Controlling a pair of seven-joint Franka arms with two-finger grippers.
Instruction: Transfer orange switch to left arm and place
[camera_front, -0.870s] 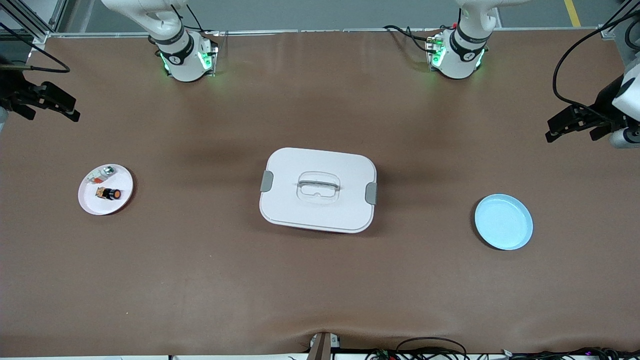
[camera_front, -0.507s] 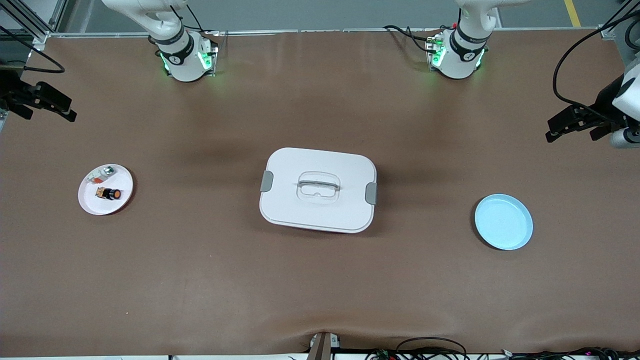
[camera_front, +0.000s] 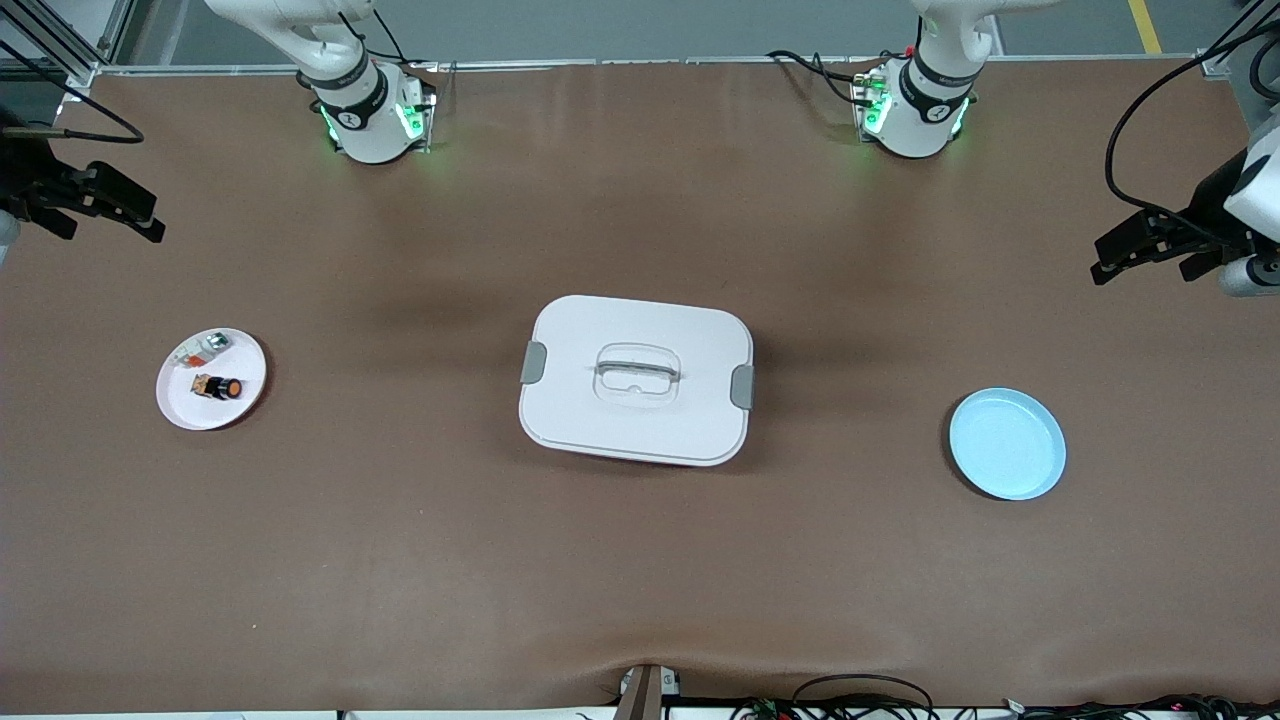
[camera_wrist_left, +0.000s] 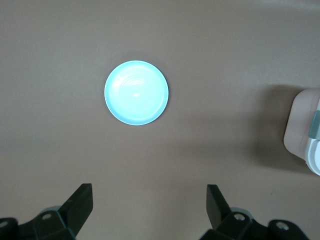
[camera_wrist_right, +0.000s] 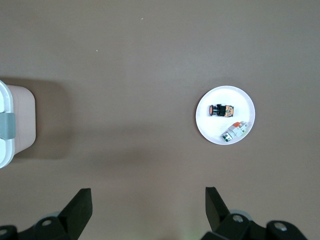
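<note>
- Right gripper (camera_wrist_right: 145, 212): fingers spread wide, nothing between them; it hangs high over the bare table at the right arm's end, with the pink plate (camera_wrist_right: 248, 107) nearer the front camera than the spot beneath it.
- Orange switch (camera_front: 219, 386): lies on its side on that plate, long axis roughly along the table's length, orange cap toward the box (camera_front: 636, 379); a small silver-white part (camera_front: 199, 348) lies beside it.
- Judgement: the right arm is far nearer, so it should pick first.
- Left gripper (camera_wrist_left: 147, 210): fingers released, empty, waiting high over the bare table at the left arm's end, with the blue plate nearer the front camera than the spot beneath it.
</note>
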